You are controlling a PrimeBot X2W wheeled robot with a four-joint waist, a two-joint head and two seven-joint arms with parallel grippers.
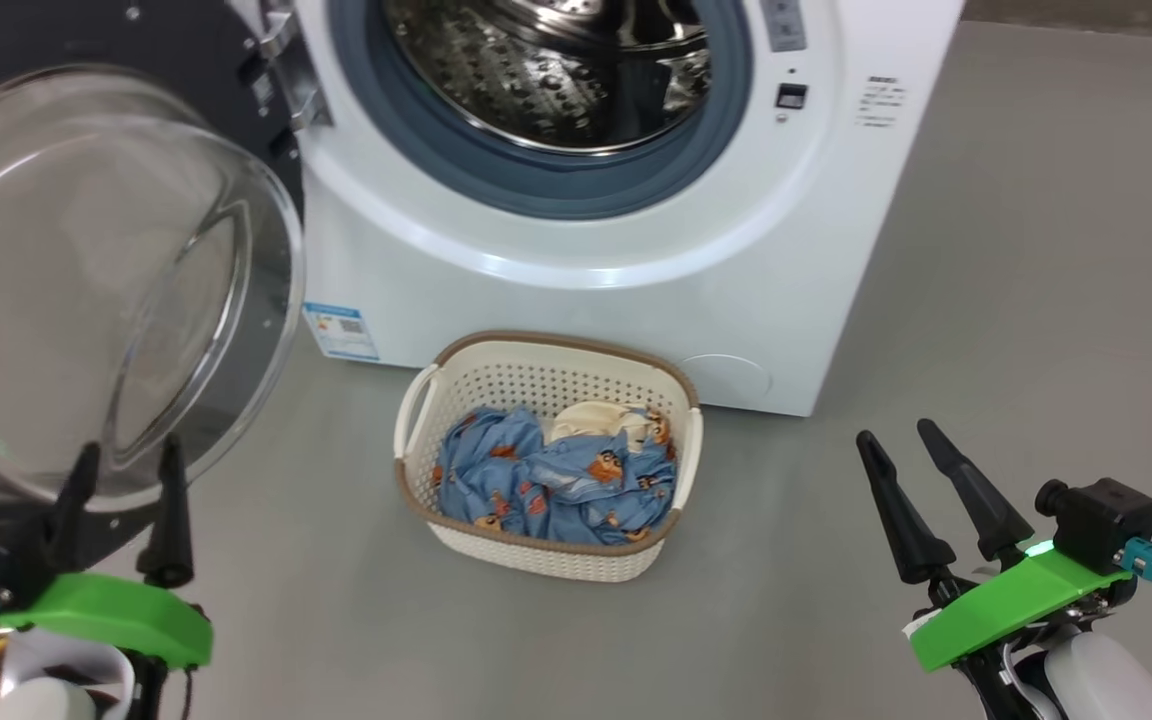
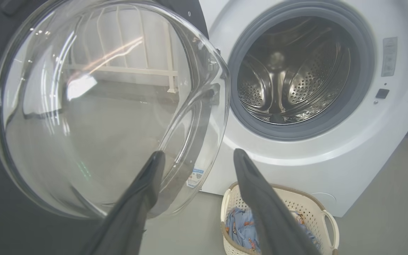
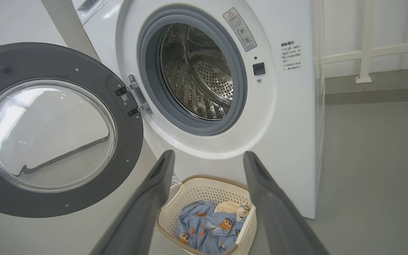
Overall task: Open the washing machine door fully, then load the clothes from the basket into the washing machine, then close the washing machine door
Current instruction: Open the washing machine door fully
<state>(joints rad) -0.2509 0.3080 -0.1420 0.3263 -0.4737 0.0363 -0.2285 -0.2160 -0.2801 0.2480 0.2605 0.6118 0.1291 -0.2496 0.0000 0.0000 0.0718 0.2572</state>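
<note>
The washing machine stands ahead with its steel drum bare. The washing machine door is swung wide open to the left, glass bowl bulging toward me. On the floor in front sits the basket, holding the light-blue printed clothes and a cream piece. My left gripper is open, its fingers just before the door's glass, holding nothing. My right gripper is open at the lower right, well apart from the basket.
Grey floor spreads to the right of the machine. A white railing and wall lie behind it in the right wrist view. A blue label sticker marks the machine's lower left front.
</note>
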